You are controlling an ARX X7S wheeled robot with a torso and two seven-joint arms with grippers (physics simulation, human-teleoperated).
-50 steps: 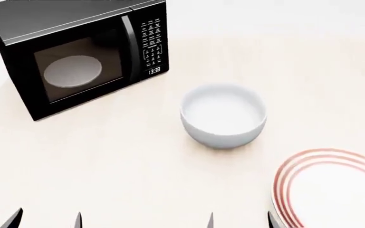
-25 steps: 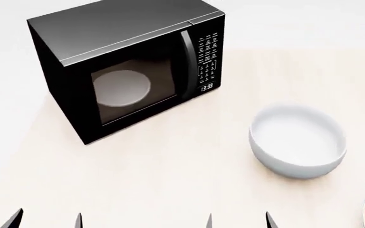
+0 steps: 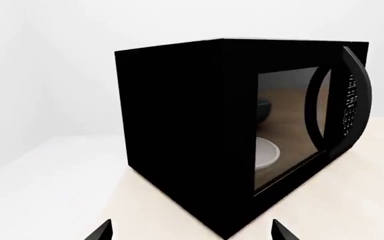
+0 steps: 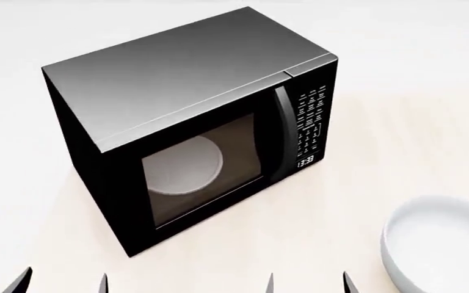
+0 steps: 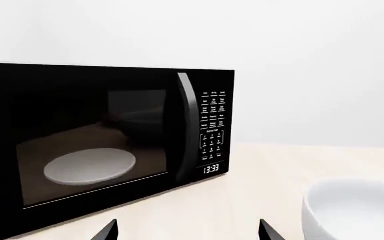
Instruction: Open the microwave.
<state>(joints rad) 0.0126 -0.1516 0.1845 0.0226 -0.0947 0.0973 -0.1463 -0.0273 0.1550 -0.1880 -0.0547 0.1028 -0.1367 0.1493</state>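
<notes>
The black microwave point(image 4: 193, 134) sits shut on the table point(image 4: 243, 256). A white bowl point(image 4: 446, 250) is at its 4 o'clock. Both grippers, left point(image 4: 61, 282) and right point(image 4: 308, 282), have their fingers spread apart and hold nothing.

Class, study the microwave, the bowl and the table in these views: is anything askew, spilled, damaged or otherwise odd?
Nothing stands out. The microwave sits flat on the table, door shut, turntable plate level inside, clock lit. The white bowl stands upright and empty beside it. No spills or damage show.
</notes>
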